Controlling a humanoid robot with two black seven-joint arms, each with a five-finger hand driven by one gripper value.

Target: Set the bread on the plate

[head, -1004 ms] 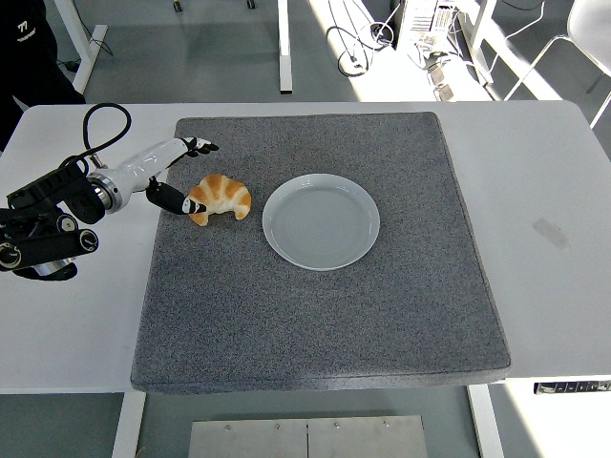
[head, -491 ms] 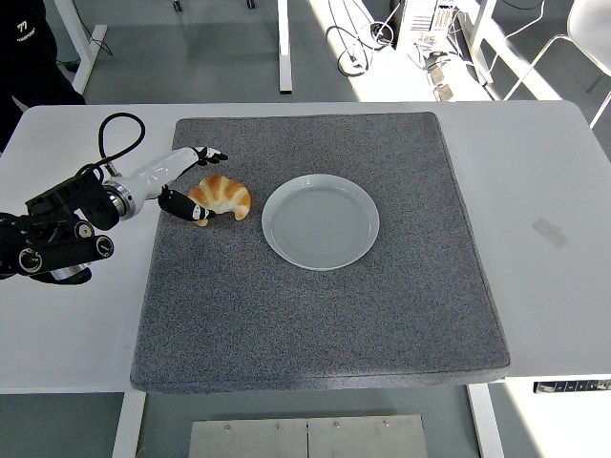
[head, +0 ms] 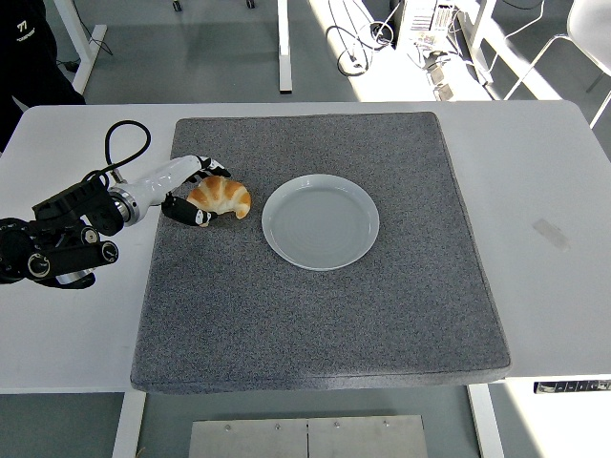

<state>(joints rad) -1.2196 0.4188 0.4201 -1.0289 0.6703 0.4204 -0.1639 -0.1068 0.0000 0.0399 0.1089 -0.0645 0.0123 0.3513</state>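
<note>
grasp step in hand: left robot hand (head: 188, 194) has its fingers curled around the bread (head: 220, 196), which lies on the grey mat (head: 325, 315) left of the empty plate (head: 321, 221). next calls for lifting and carrying rightward.

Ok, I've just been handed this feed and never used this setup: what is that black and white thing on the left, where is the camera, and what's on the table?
You have one view, from a camera high on the robot's own side, looking forward and down over the white table. The black and white thing coming in from the left edge is the robot's left arm, ending in a five-fingered left hand. Its fingers are closed around the left end of the bread, a croissant lying on the grey mat. I cannot tell whether the bread is lifted yet. Right of the bread, apart from it, sits the pale plate, with nothing on it. The right arm is out of view.
</note>
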